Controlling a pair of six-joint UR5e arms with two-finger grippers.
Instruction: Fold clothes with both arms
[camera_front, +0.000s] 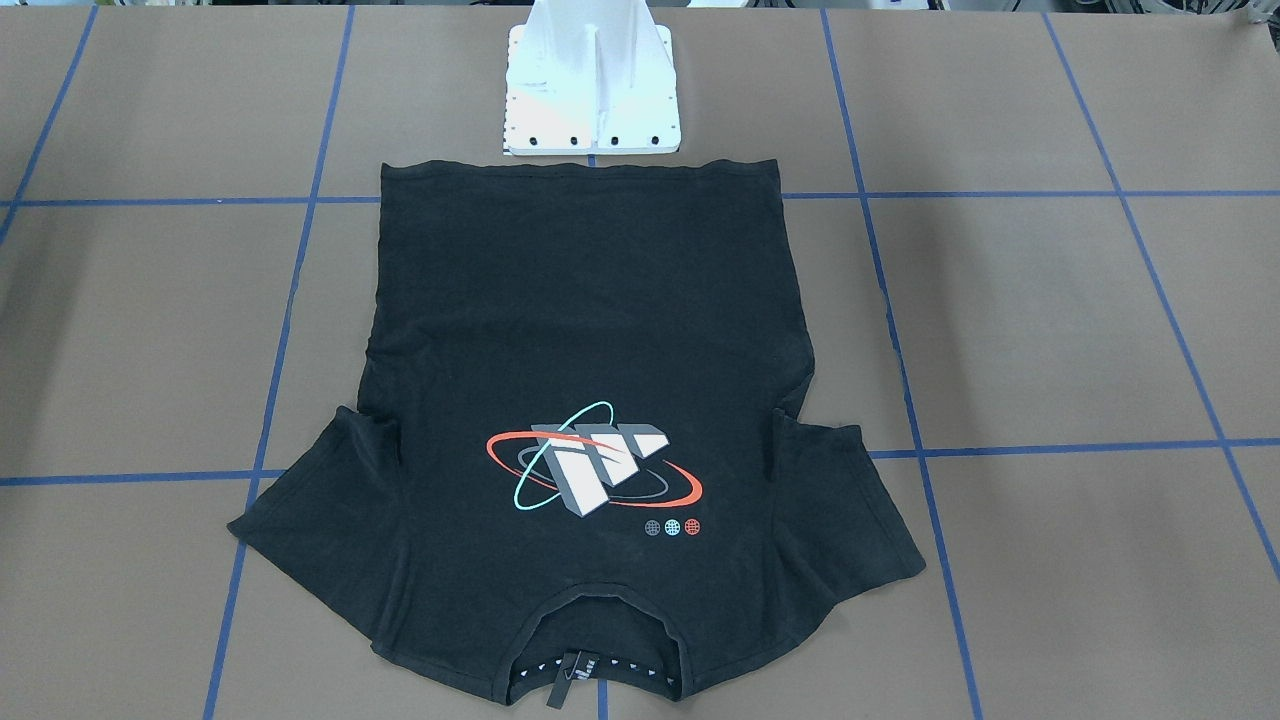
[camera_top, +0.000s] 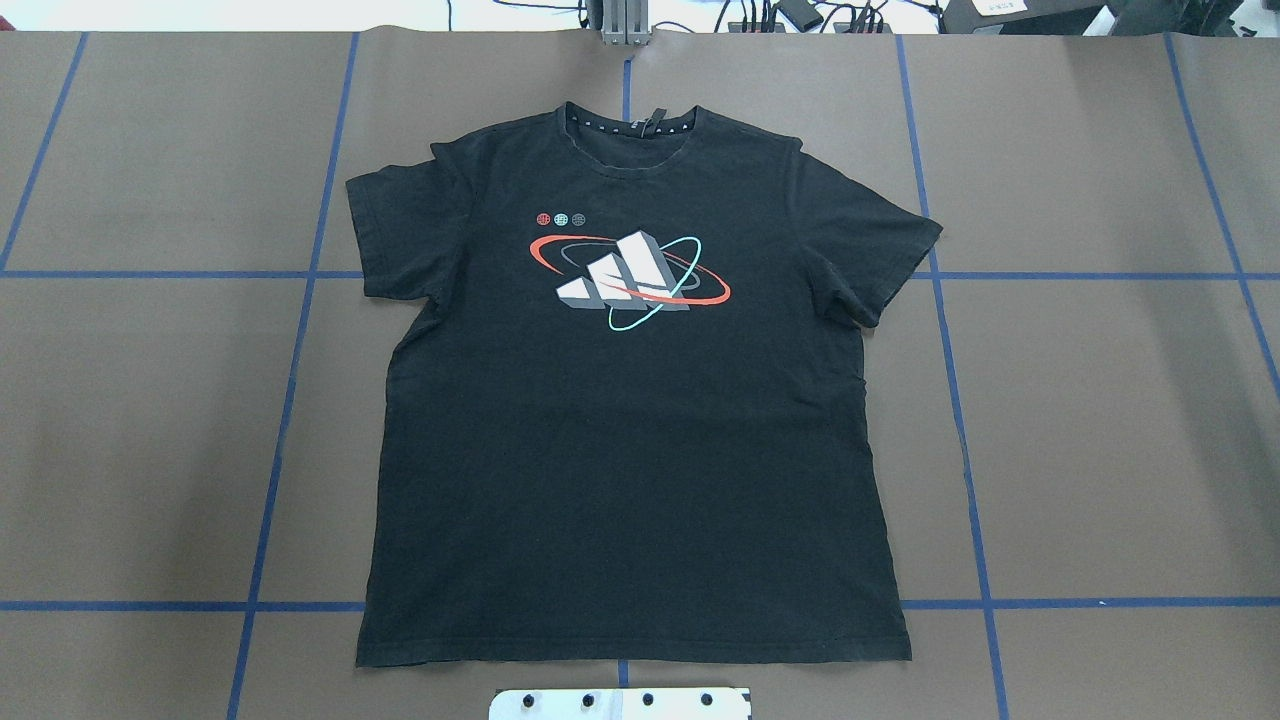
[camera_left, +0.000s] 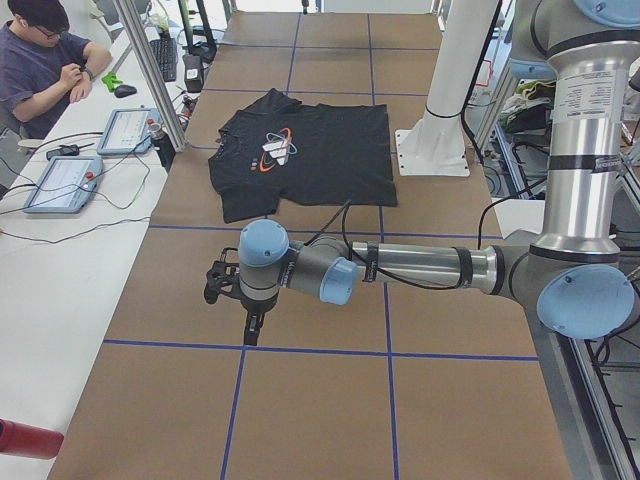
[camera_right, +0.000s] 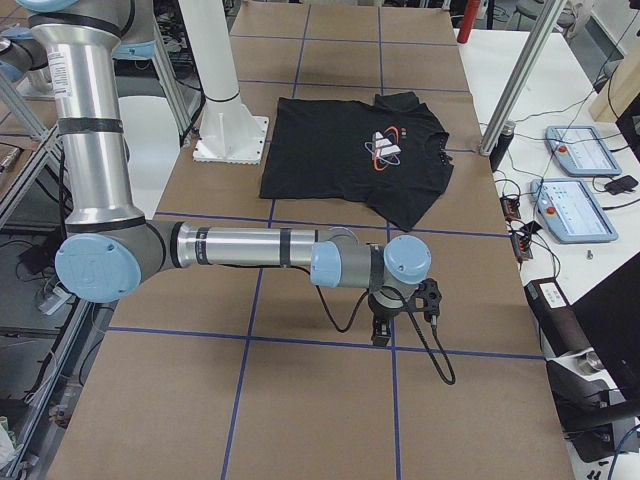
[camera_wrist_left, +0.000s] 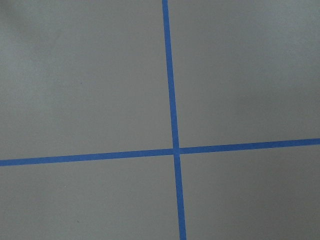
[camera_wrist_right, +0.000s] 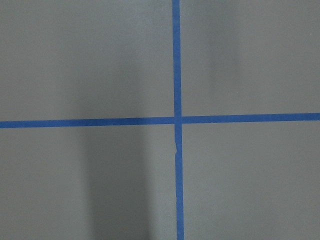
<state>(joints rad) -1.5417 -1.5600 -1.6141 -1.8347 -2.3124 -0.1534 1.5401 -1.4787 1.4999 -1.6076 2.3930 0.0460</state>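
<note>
The black T-shirt (camera_top: 620, 430) lies flat and spread out, graphic side up, collar toward the table's far edge and hem by the robot's base. It also shows in the front view (camera_front: 590, 330) and in both side views (camera_left: 310, 150) (camera_right: 350, 150). My left arm reaches out high over bare table, and the left gripper (camera_left: 250, 325) points down well away from the shirt. My right gripper (camera_right: 383, 335) hangs the same way off the shirt's other side. Both show only in the side views, so I cannot tell whether they are open or shut. The wrist views show only brown table and blue tape.
The white pedestal mount (camera_front: 592, 90) stands just behind the shirt's hem. Blue tape lines (camera_top: 300, 350) grid the brown table. A person (camera_left: 45, 60) sits at a side desk with control tablets (camera_left: 60, 182). A red cylinder (camera_left: 30, 440) lies at that desk's near end.
</note>
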